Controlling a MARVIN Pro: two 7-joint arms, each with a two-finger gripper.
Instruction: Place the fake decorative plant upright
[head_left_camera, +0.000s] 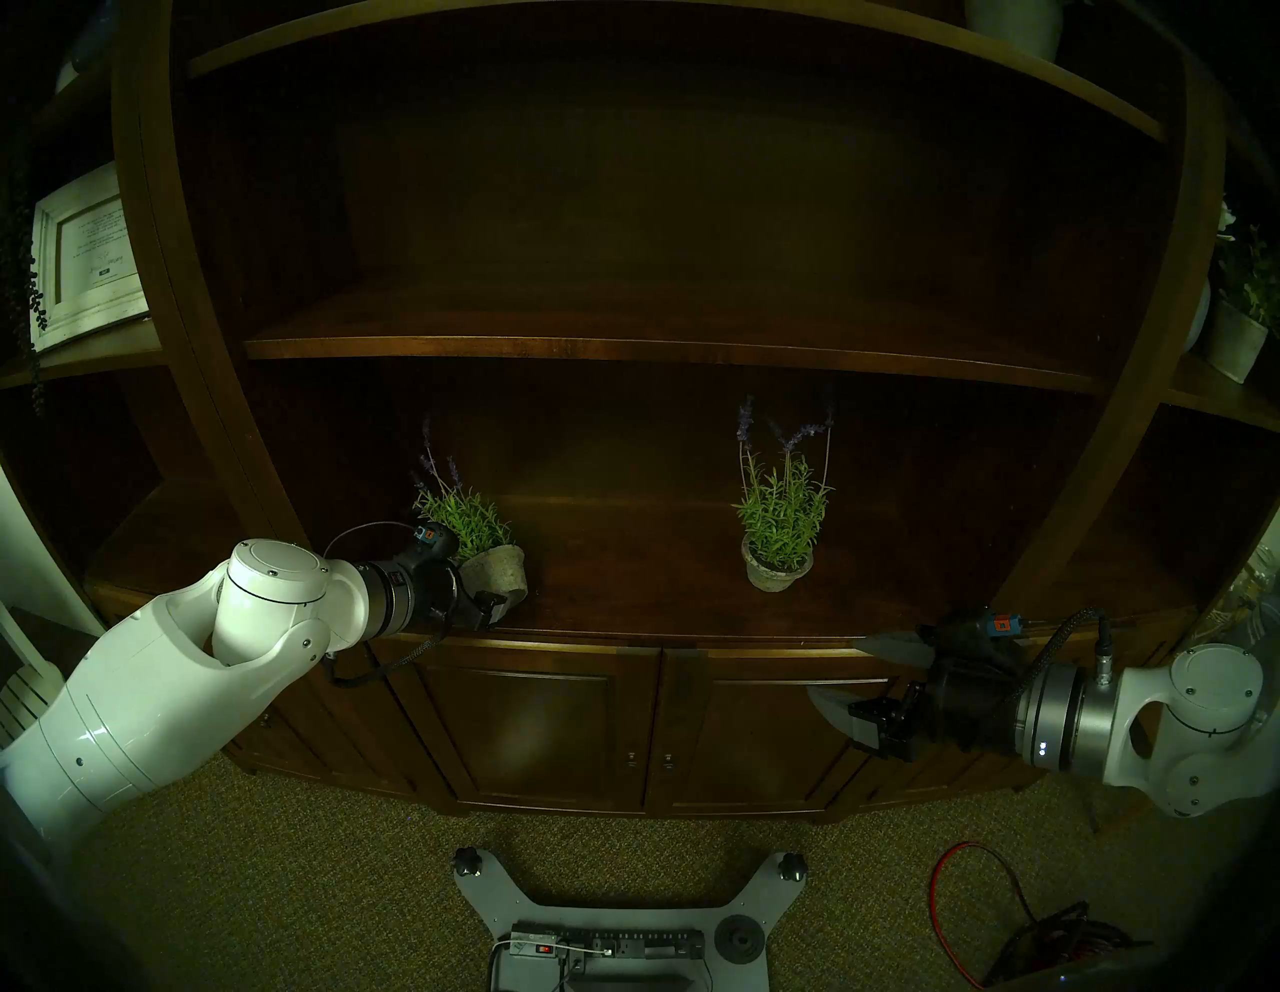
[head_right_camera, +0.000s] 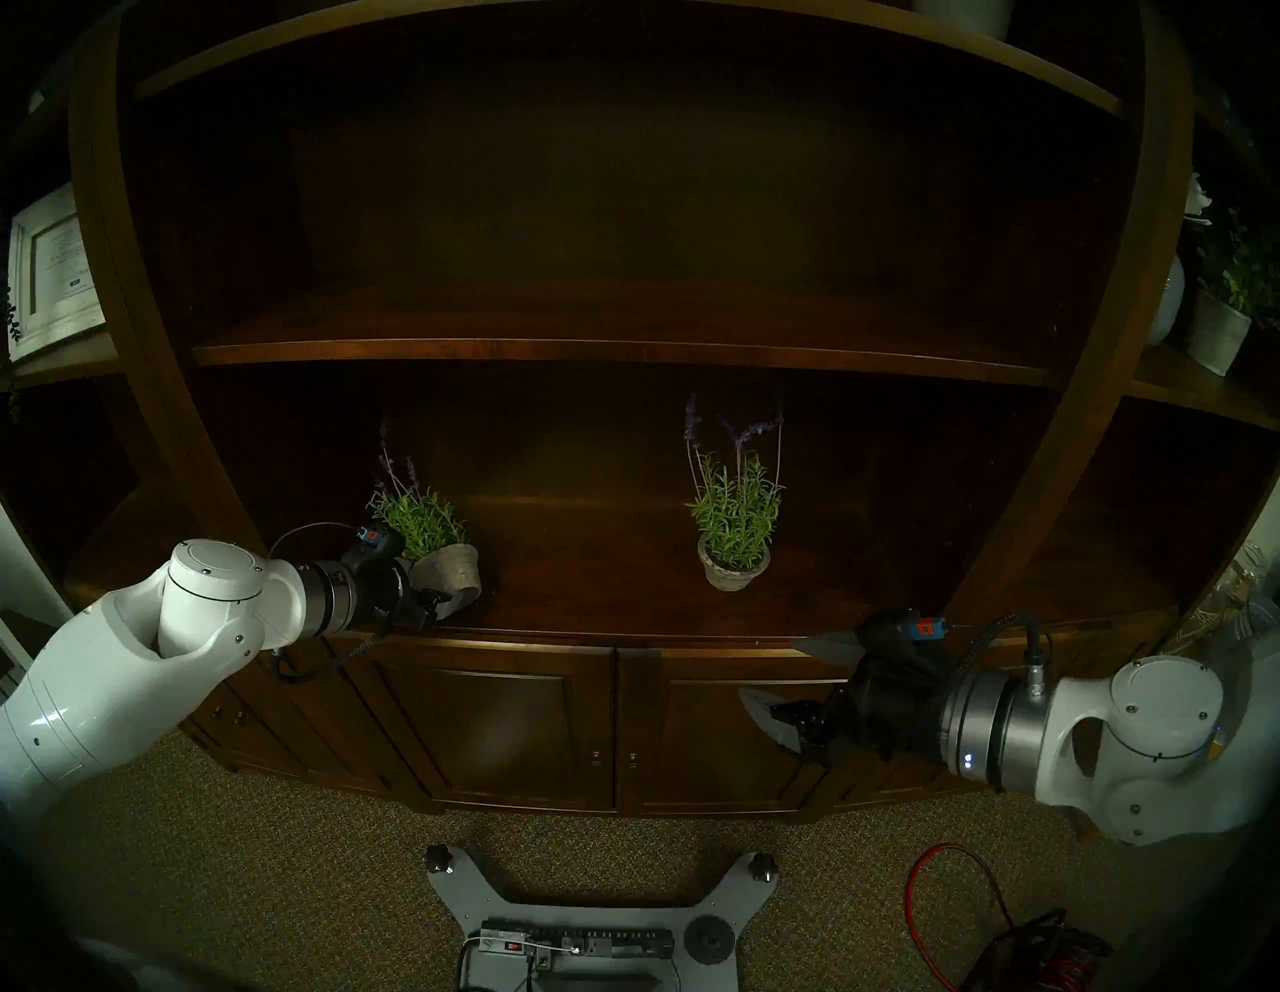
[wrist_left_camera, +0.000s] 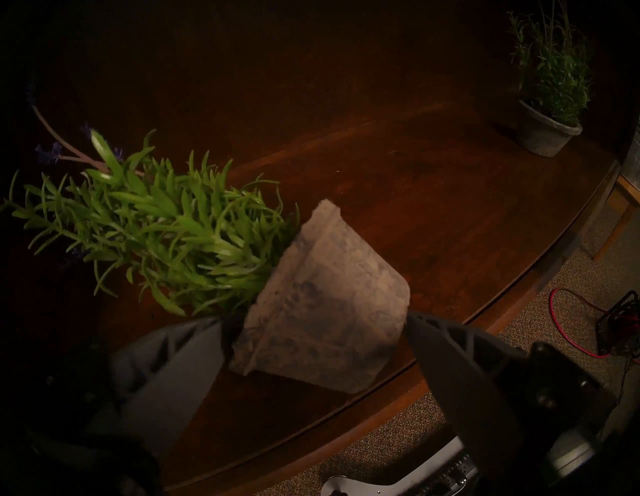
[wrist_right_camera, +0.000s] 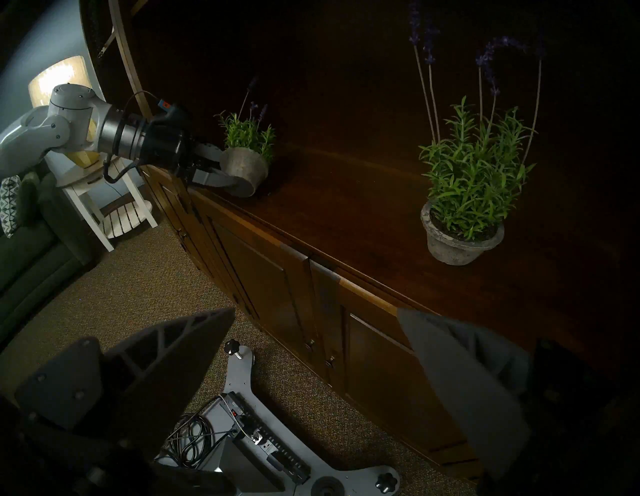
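A: Report the position of the tipped potted plant (head_left_camera: 493, 569).

B: It lies on its side at the left end of the cabinet ledge (head_left_camera: 658, 603), close to the front edge. The pot's base faces right and toward the front; the green foliage and purple flower stems point left and toward the back of the shelf unit.

A: State of the left gripper (wrist_left_camera: 313, 332)?

B: Jaws spread wide, one finger on each side of the pot. In the left wrist view, the light finger (wrist_left_camera: 162, 377) sits at the pot's rim beside the foliage, and the dark finger (wrist_left_camera: 460, 363) sits at the base corner. Whether either finger presses on the pot cannot be told. The pot rests on the ledge.

A: State of the right gripper (head_left_camera: 841, 675)?

B: Jaws spread, nothing between them. It hangs in front of the cabinet doors, higher than the ledge's front edge, well apart from both plants.

A: Other items on the ledge?

B: A second potted plant (head_left_camera: 779, 547) stands upright, right of centre, well apart from the tipped one. Its long purple stems rise straight up.
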